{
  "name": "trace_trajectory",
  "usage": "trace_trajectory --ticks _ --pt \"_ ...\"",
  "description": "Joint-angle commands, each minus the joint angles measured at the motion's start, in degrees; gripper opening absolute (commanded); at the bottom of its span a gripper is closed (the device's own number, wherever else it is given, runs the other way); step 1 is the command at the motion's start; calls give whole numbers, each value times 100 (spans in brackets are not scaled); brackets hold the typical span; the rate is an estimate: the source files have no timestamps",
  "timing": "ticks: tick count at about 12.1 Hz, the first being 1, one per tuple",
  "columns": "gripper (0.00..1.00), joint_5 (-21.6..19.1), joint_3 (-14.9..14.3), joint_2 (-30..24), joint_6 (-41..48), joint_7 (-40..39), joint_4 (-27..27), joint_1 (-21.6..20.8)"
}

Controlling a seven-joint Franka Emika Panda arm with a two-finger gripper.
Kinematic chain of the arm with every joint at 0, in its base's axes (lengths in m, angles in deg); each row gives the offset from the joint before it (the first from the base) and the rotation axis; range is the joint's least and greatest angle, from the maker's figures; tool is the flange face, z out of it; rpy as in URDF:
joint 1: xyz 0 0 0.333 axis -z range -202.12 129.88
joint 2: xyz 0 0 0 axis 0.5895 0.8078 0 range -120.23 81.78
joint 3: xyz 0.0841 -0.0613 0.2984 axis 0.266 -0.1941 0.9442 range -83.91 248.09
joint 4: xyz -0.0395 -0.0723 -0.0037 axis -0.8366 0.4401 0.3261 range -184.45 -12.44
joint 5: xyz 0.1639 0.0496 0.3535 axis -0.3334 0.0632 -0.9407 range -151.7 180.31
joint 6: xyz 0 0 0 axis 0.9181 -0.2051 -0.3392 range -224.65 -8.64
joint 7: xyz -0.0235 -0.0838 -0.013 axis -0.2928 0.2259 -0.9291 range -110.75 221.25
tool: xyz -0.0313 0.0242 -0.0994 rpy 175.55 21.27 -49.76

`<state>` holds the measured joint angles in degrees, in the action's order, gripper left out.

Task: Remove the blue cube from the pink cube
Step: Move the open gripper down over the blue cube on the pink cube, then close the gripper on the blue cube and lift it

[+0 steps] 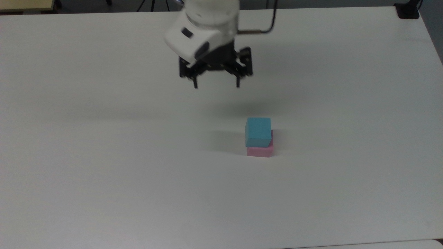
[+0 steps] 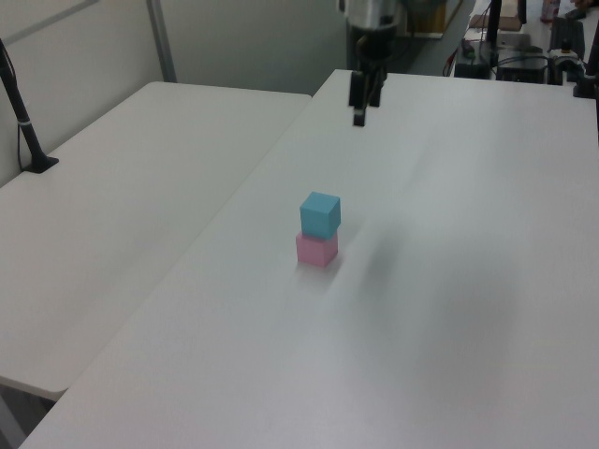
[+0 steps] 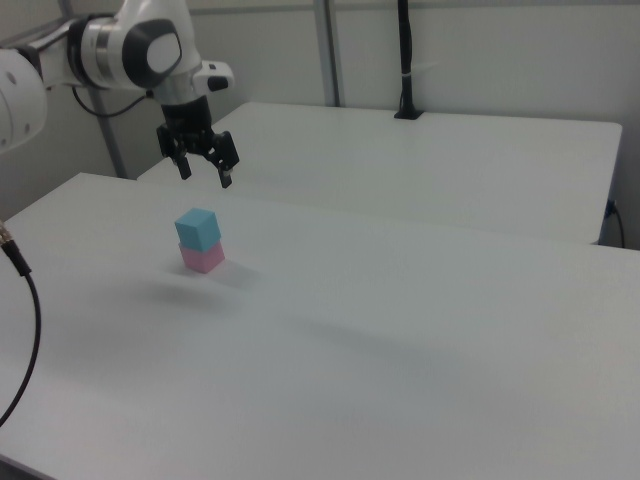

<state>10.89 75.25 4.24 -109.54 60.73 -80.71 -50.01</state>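
From the top view's left to right, I meet my end effector [image 1: 216, 85] first, hanging in the air above the bench [image 1: 104, 173] with its fingers spread apart and nothing between them. The blue cube [image 1: 258, 131] lies to the top view's right of it and lower in the picture, near but clearly apart, so I judge the coming move as a slide toward the stack and then a descent. In the right view the end effector [image 3: 205, 176] sits almost straight above the blue cube [image 3: 197, 229].

The blue cube is a plain matte cyan block, resting squarely on the pink cube [image 1: 260, 151], turned only slightly against it. With equal faces there is no long axis to favour. The pink cube stands on the bench, pale and about the same size.
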Motion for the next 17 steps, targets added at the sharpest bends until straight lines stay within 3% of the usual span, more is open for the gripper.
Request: trace_trajectory --ticks 1,7,11,12,14,15,17 --pt "100 -63 -221 640 -617 392 301 -543" --pt "100 -19 -204 1133 -1242 893 301 -799" --pt "100 244 -177 1450 -1331 990 301 -834" --pt "93 332 -177 1450 -1331 990 275 -852" --pt "30 377 -160 1424 -1322 990 266 -896" --pt "24 359 -160 1337 -1304 999 266 -887" --pt "21 315 -168 1038 -1243 999 239 -852"
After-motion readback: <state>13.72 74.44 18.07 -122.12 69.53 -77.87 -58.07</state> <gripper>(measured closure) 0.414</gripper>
